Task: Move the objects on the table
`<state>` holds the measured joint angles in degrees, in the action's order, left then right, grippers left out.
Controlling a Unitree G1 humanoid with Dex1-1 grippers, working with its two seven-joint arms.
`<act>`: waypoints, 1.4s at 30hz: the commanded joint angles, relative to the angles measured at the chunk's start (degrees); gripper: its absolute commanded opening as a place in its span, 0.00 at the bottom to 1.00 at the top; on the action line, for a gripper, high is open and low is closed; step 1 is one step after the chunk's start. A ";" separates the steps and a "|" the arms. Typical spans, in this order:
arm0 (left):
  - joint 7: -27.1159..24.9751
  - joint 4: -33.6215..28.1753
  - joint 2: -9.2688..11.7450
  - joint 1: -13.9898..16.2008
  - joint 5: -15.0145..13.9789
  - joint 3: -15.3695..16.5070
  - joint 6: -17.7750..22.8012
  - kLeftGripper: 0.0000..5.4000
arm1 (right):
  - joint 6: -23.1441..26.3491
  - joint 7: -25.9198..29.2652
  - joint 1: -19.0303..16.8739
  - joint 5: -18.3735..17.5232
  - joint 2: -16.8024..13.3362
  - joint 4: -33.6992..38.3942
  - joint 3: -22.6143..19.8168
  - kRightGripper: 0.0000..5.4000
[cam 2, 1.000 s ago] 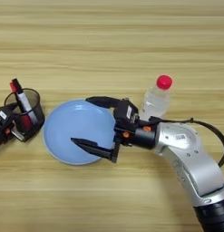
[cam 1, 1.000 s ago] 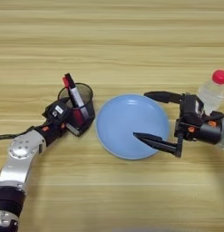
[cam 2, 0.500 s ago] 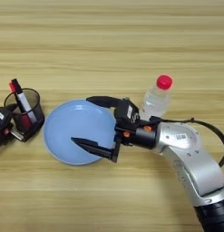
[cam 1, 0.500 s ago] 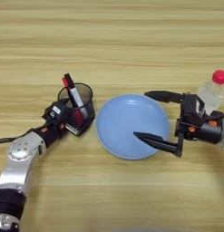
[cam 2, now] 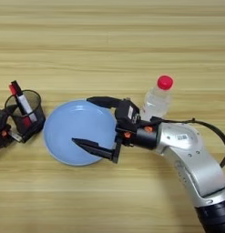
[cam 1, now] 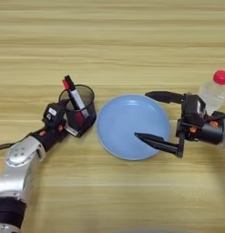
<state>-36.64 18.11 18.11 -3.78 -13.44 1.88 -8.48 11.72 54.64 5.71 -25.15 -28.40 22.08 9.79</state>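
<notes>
Two end effectors, three items on one wooden counter (cam 1: 114,41).

Right end effector (cam 2: 89,122): fingers spread wide, holding nothing, hovering over the right part of the light-blue plate (cam 2: 63,132). One black finger reaches over the plate's upper rim, the other over its lower right part; both point toward the robot's left.

Bottle (cam 2: 155,100): small, clear plastic, red cap, upright, long axis vertical. It stands just beyond the plate's right rim, behind the right wrist and away from the fingertips, on the far side of the arm. The right arm is much the nearer; in judgement, that end effector would need to draw back and turn toward the bottle, since its opening now faces the other way.

Left end effector (cam 1: 70,123): set against the near-left side of the cup (cam 1: 79,105). One finger seems to lie along the cup's base, but whether the fingers are closed on the wall cannot be told.

Cup: dark, translucent, round, upright, just beside the plate's left rim. It carries two markers, one red and one black, which lean up and to the left out of the mouth.

Writing: a small white label sits on the right forearm; nothing on it, the bottle or the markers can be read.
</notes>
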 commanded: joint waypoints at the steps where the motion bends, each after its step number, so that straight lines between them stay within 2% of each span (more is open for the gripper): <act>1: 1.24 -0.39 -0.66 1.45 1.80 -0.58 -1.55 0.99 | -0.73 0.54 0.57 -0.17 -0.40 -0.10 -0.51 1.00; 9: 5.39 -0.99 -1.04 2.80 5.24 -0.70 -3.92 0.99 | -0.78 0.67 0.43 -0.20 -0.44 -0.01 -0.63 1.00; 20: 8.03 -4.53 -1.01 5.64 6.68 -0.21 -5.04 0.99 | -1.37 0.60 -0.35 0.23 -0.17 -0.78 -0.96 1.00; 28: 7.43 -10.28 -0.43 9.41 4.82 0.91 -3.80 0.99 | -2.48 0.07 -1.67 0.30 0.31 -1.35 -0.93 1.00; 34: 5.93 -13.36 -0.10 11.64 1.33 1.99 -0.94 0.99 | -2.90 -0.24 -1.57 0.30 0.50 -1.78 -0.68 1.00; 39: 4.74 -16.50 0.78 14.28 -2.16 4.24 2.05 0.99 | -2.88 -0.47 -1.69 0.28 0.60 -1.60 -0.57 1.00; 42: 5.16 -18.22 1.18 15.65 -2.25 5.17 2.85 0.99 | -2.83 -0.44 -1.77 0.19 0.46 -1.49 -0.71 1.00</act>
<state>-31.67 1.51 18.44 10.90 -15.53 6.38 -6.83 9.33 54.17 3.94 -25.05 -27.85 20.34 9.27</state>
